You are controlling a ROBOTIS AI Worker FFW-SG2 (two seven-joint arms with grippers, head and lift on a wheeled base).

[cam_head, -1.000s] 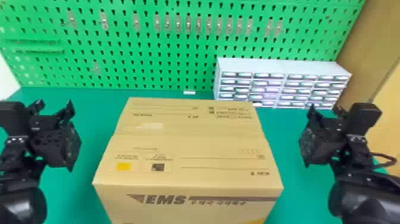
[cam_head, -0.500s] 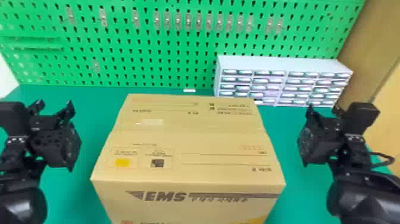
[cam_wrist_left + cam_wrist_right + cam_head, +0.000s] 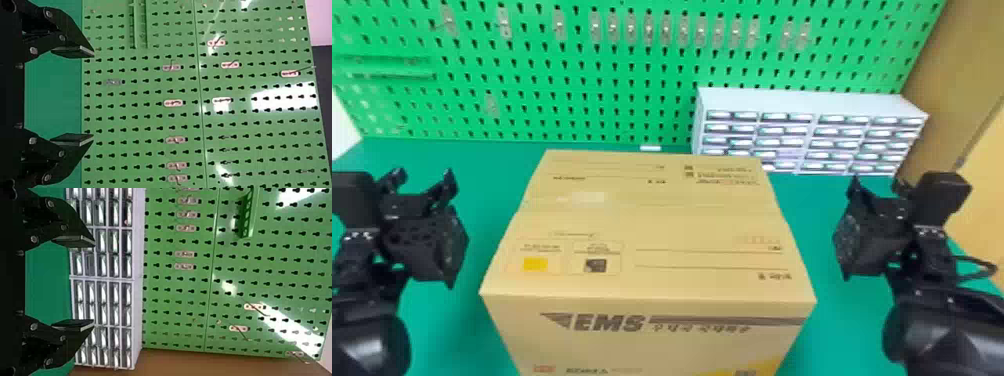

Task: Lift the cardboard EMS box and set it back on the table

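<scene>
The head view has the cardboard EMS box (image 3: 652,225) between the two claws, to the right of the left gripper (image 3: 423,179) and to the left of the right gripper (image 3: 878,186), with a gap on each side. Both claws have their two fingers spread well apart, as the wrist views show. Beyond the claws stands the green pegboard (image 3: 612,107), with the white drawer unit (image 3: 812,102) in front of it, ahead of the right claw and partly to its left.
</scene>
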